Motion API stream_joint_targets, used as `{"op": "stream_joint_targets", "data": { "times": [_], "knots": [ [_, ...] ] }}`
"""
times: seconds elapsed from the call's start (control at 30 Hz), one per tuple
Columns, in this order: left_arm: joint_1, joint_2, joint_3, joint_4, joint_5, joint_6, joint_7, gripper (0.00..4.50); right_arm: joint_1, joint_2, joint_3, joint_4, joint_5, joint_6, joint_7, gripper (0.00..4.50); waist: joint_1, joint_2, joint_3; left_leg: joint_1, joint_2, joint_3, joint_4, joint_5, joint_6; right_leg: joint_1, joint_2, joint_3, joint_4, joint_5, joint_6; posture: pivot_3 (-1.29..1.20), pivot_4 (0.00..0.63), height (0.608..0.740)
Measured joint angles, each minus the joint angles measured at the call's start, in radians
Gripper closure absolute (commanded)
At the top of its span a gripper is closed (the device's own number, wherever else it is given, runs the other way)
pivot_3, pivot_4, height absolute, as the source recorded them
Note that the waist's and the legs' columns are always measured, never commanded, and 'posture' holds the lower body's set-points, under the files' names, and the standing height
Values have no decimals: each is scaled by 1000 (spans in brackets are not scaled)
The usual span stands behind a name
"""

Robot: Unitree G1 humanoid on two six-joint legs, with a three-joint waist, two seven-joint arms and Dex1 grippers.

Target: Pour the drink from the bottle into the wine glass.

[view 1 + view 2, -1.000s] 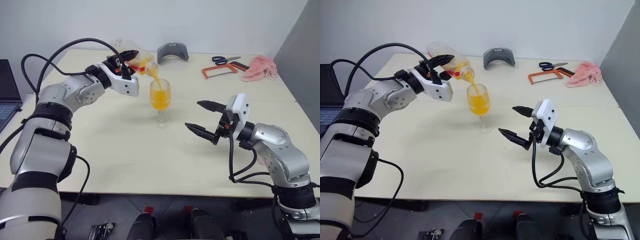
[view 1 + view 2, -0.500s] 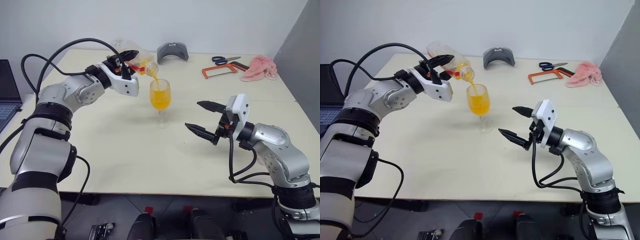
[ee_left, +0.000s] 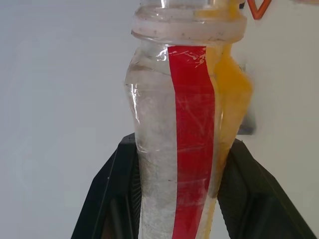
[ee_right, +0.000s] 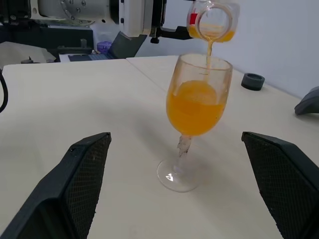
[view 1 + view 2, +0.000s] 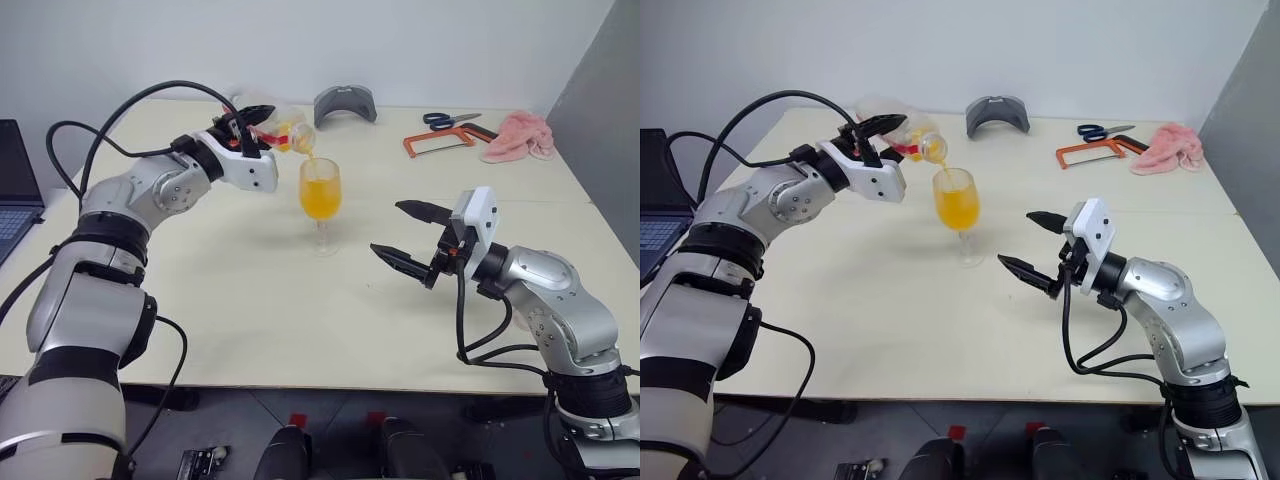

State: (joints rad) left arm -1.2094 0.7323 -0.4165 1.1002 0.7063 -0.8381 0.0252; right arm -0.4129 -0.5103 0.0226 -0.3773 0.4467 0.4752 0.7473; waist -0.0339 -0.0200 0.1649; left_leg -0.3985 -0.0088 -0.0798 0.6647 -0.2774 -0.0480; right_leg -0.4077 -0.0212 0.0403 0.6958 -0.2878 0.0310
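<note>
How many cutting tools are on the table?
2, both at the table's far right corner: blue-handled scissors, and an orange-framed hacksaw just in front of them, beside the pink cloth. None seem hidden.

On the desk (image 5: 260,300): 1 wine glass (image 5: 321,203), 1 bottle (image 5: 277,128) above it, 1 grey curved object (image 5: 346,103), 1 pair of scissors (image 5: 449,120), 1 orange-framed saw (image 5: 440,141), 1 pink cloth (image 5: 519,136), 1 small dark ring (image 4: 253,81), possibly a cap, and 1 laptop (image 5: 12,190) beside it.
</note>
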Motion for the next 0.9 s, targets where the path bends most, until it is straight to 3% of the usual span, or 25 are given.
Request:
{"op": "stream_joint_targets", "data": {
  "times": [0.4, 0.7, 0.9],
  "knots": [
    [166, -71, 205, -132, -344, 135, -239, 2829, -21, 38, 14, 12, -72, -88, -30, 0, -3, 0, 0, 0, 1, -1, 0, 0, 0, -1, 0, 1, 1, 0, 0, 0, 150, 740],
    [521, -137, 447, -495, -771, 534, -479, 2830, -25, 56, 98, -66, -42, -3, -31, 0, -22, 0, 0, 0, 3, -6, 1, 1, -1, -1, -1, 1, 2, 0, 0, 0, 150, 740],
    [666, -193, 625, -671, -1084, 828, -576, 2838, -106, 104, 215, -76, -44, 128, -60, 0, -24, 0, 0, 1, 3, -7, 2, 0, -1, -1, 0, 0, 3, 0, 0, 0, 150, 740]
  ]
}}
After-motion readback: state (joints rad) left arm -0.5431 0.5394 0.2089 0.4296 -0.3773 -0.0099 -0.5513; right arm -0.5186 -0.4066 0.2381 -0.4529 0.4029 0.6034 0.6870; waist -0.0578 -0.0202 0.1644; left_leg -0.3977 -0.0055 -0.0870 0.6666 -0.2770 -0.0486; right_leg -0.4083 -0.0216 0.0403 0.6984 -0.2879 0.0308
